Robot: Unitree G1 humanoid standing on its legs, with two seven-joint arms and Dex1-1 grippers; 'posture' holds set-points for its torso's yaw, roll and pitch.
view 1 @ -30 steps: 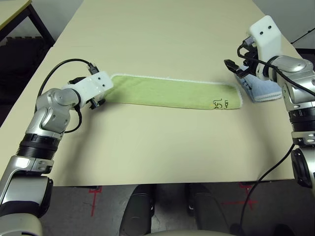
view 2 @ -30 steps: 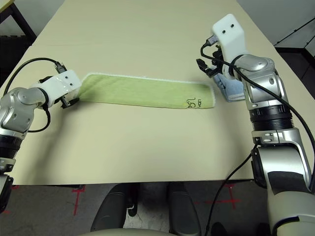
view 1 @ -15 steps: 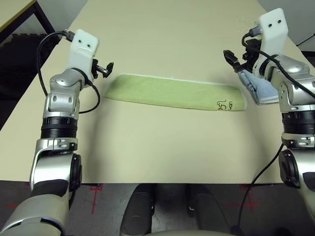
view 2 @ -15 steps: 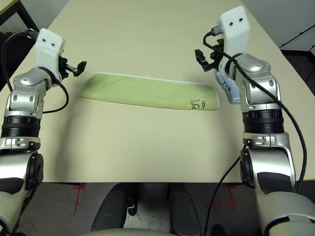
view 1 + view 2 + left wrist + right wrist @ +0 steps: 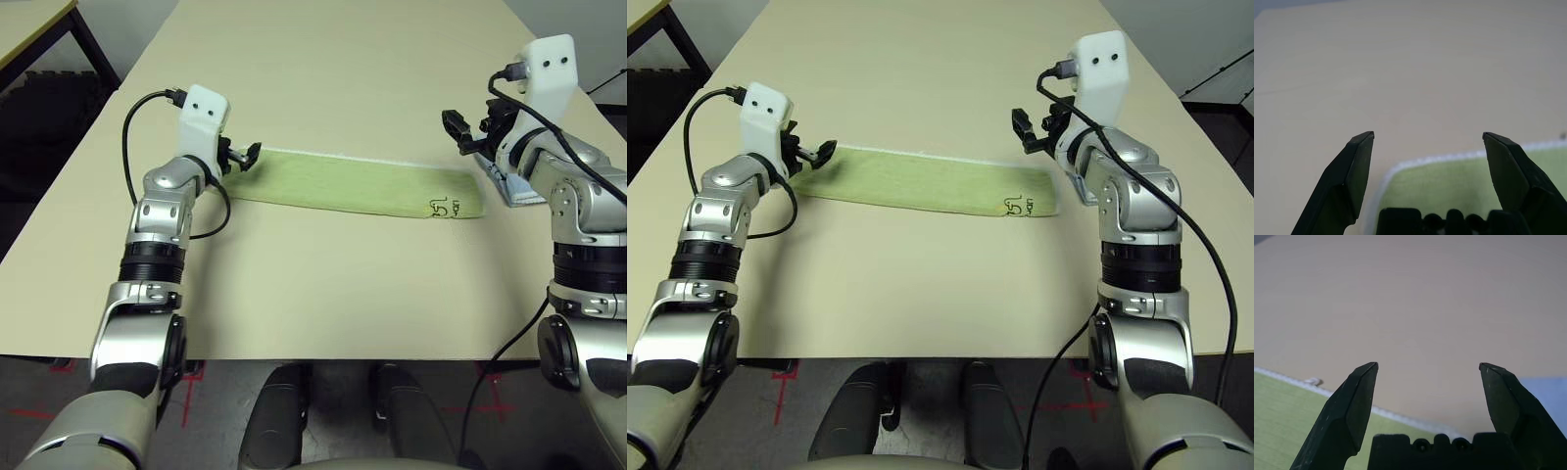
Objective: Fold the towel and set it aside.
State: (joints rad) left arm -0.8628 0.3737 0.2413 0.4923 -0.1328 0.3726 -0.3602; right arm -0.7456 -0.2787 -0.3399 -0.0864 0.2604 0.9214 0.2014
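Towel lies folded long, both grippers apparently hovering open at its ends.

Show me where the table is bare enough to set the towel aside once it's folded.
Two wide bare patches on the table: beyond the towel toward the far edge, and between the towel and the near edge. It is crowded at the towel's right end, where the right gripper hovers beside the light blue cloth.

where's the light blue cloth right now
In the left eye view the light blue cloth lies on the table's right side, just past the green towel's embroidered end, partly hidden behind the right end effector.
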